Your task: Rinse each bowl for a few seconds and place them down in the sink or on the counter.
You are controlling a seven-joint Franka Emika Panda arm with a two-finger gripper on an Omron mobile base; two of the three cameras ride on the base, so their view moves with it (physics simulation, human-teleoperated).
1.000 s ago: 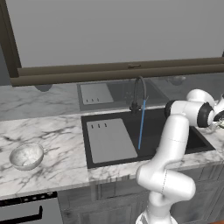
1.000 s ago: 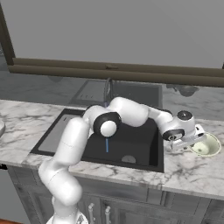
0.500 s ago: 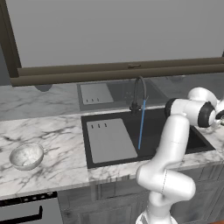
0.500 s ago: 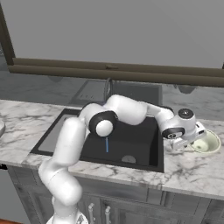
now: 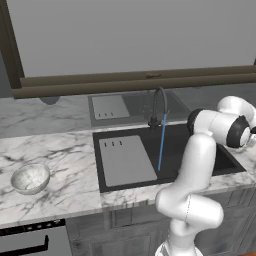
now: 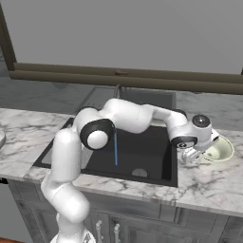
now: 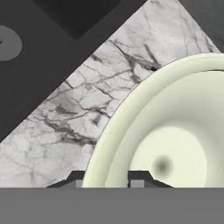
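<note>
- Two small round bowls are in sight: one speckled grey-white shallow bowl [image 5: 31,178] and one pale cream bowl with a greenish, glossy inside [image 6: 219,150].
- The grey-white bowl sits upright on the white marble-look counter with grey veins [image 5: 60,165], at about 9 o'clock from the sink, well apart from the arm.
- The cream bowl is held above the same counter at about 3 o'clock from the sink, just beside the basin's right edge; in the hand view its smooth curved rim and round flat bottom [image 7: 170,153] take up the lower right.
- One wide black rectangular sink [image 6: 142,156] is set into the counter, matt and dark, with a round drain showing on its floor in the right base view.
- One flat grey panel with three short slots [image 5: 125,161] lies in the left part of the basin.
- One dark arched tap [image 5: 159,105] stands at 12 o'clock of the basin, and one thin blue stream of water [image 5: 161,145] falls straight from it into the sink.
- One claw [image 7: 104,178], on the white arm's end, is narrowed onto the cream bowl's near rim: one dark finger tip [image 7: 74,178] stands outside the wall, the other inside, so it is grasping the rim.
- One dark brown ledge [image 5: 130,80] runs along the wall behind the counter.
</note>
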